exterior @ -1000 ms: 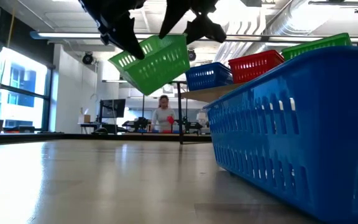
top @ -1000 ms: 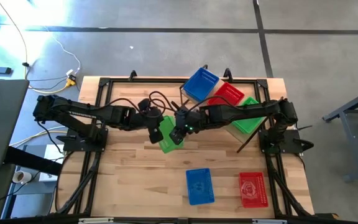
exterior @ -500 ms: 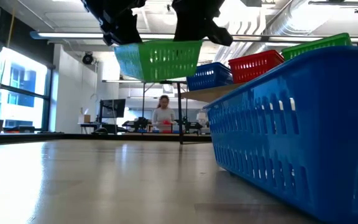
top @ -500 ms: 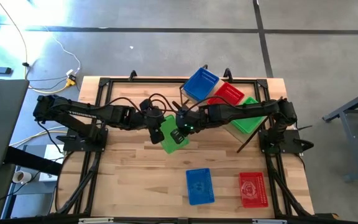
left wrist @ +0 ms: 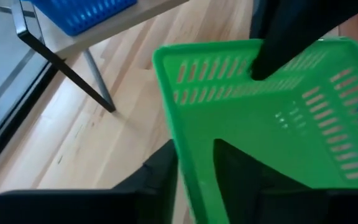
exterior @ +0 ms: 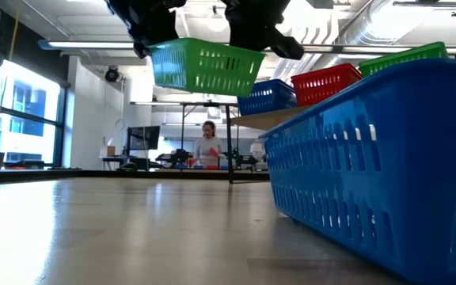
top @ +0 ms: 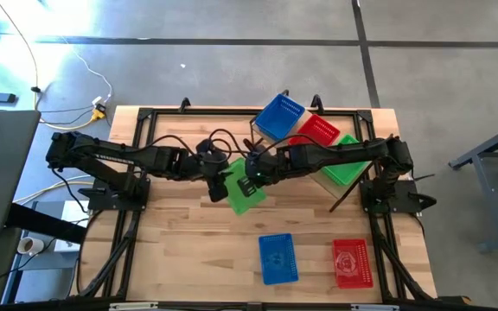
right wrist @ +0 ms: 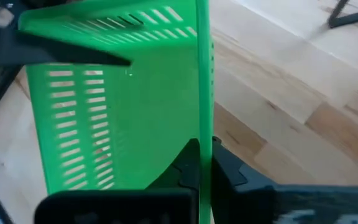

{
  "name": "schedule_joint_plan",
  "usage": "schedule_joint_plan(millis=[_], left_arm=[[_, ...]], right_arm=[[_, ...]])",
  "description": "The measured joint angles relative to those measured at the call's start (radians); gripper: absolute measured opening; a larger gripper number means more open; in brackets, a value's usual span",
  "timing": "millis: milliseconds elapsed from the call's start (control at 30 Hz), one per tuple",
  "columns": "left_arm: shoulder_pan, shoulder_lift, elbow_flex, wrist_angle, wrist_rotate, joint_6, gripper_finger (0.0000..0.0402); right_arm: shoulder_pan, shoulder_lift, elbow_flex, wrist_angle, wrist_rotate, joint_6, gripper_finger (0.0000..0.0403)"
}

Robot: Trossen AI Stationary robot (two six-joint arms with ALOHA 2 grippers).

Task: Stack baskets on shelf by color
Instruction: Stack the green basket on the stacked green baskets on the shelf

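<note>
Between 2 grippers — green basket (top: 245, 192) aloft

grey concrete floor (top: 188, 43), bright windows (exterior: 22, 111) — ceiling ducts (exterior: 370, 32), distant person (exterior: 207, 146)

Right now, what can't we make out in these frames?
- Shelf top, high view: covered by baskets and the right arm, so stack counts unknown.
- Blue basket, low view: cut off by the edge, and it blocks the table behind.
- Green basket held by the right gripper: its inside, not visible in the low view.
</note>
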Motion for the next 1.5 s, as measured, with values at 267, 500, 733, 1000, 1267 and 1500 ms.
schedule_joint_plan(millis=[267,500,733,1000,1267,1500], left_arm=[[-0.001,-0.008,0.0,-0.005,0.065,-0.071,0.019],[-0.001,-0.031,0.0,0.0,0.125,-0.075,0.0227],[0.001,-0.114,0.001,0.001,0.116,-0.076,0.0224],[0.002,-0.211,0.001,-0.005,0.054,-0.075,0.0223],[0.002,-0.282,0.001,-0.042,-0.09,0.021,0.0223],[0.002,-0.342,0.001,-0.044,-0.18,0.139,0.0223]], right_arm=[[0.0,-0.001,0.0,-0.072,0.015,0.025,0.0],[-0.001,-0.01,0.0,-0.141,0.022,0.036,0.0],[0.0,-0.012,0.0,-0.166,-0.016,0.031,0.0],[0.014,-0.083,0.0,-0.18,-0.022,0.027,0.0],[0.055,-0.174,0.0,-0.181,0.098,0.149,0.0],[0.11,-0.232,0.0,-0.27,0.249,0.382,0.0]])
